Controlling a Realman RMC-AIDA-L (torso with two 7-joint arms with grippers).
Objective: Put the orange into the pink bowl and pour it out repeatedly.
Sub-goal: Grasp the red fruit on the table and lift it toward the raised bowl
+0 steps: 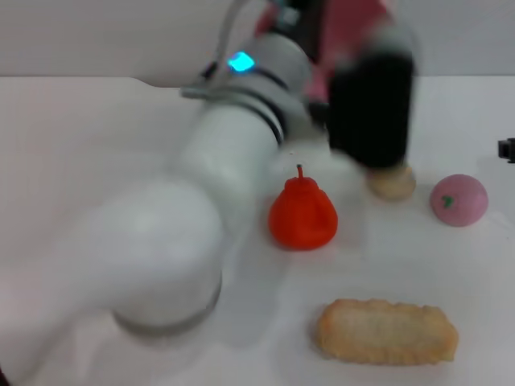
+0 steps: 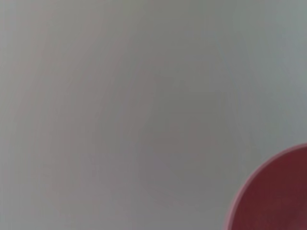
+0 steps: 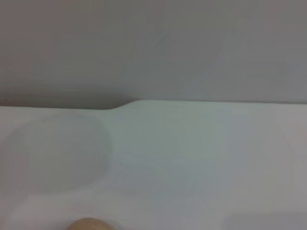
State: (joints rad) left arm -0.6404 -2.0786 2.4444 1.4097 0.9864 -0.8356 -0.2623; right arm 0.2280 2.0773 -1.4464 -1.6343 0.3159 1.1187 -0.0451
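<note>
I see the red pear sitting upright on the white worktop (image 1: 88,137), a matte, bright orange-red toy fruit, rounded below and drawn up to a pear-like peak with a thin stem. My left arm reaches across the head view, a smooth white shell with a lit teal ring, ending in the left pincer (image 1: 372,108), a dark blocky mass raised up and behind the fruit, a little to the right of it. The pear lies apart from it, lower and nearer me, untouched. That pincer is nearly shut, though it shows only as a dark smear. Pink shows around and above it, which I take to be the pink bowl (image 1: 350,24) lifted off the worktop, though the head view is poor there; the left wrist view shows a glossy curved pink-red rim (image 2: 276,191) against a plain grey wall.

Just below the dark pincer a beige round lump (image 1: 392,182) rests on the worktop, and to its right a small pink ball (image 1: 459,199) with a green mark. Nearer me lies an oblong, rough-crusted, golden piece like fried bread (image 1: 386,330). My right pincer just shows its dark tip at the right edge of the head view; its wrist view shows bare worktop and wall.
</note>
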